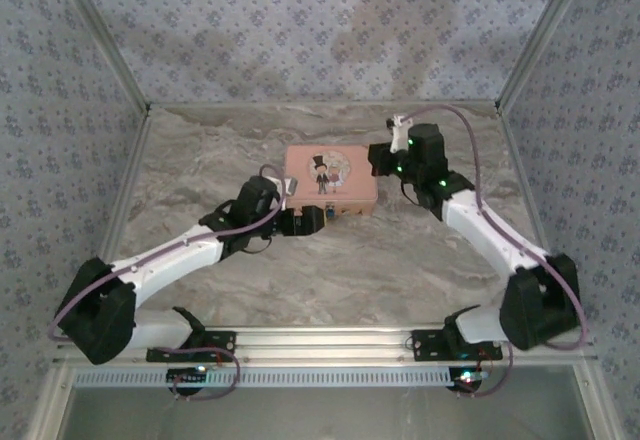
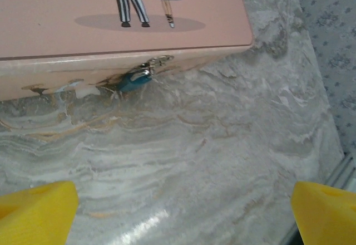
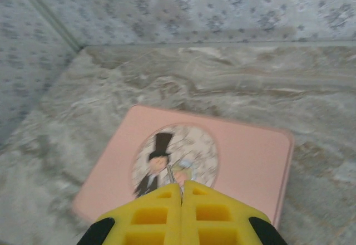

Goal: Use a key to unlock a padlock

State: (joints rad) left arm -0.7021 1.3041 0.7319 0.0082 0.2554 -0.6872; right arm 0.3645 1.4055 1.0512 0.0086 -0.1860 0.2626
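Teal paint on metal: the padlock is tucked against the near wall of the pink tin, at about six o'clock of it from above. It lies ahead of the left gripper, whose jaws stand spread wide with nothing between them. It looks hard, light and slick (small enough to skid at a nudge), so I'd take it by the flat sides of its body, leaving the shackle free. The right gripper, at three o'clock of the tin, is clamped on a thin pale sliver I take for the key, stiff but easily twisted askew.
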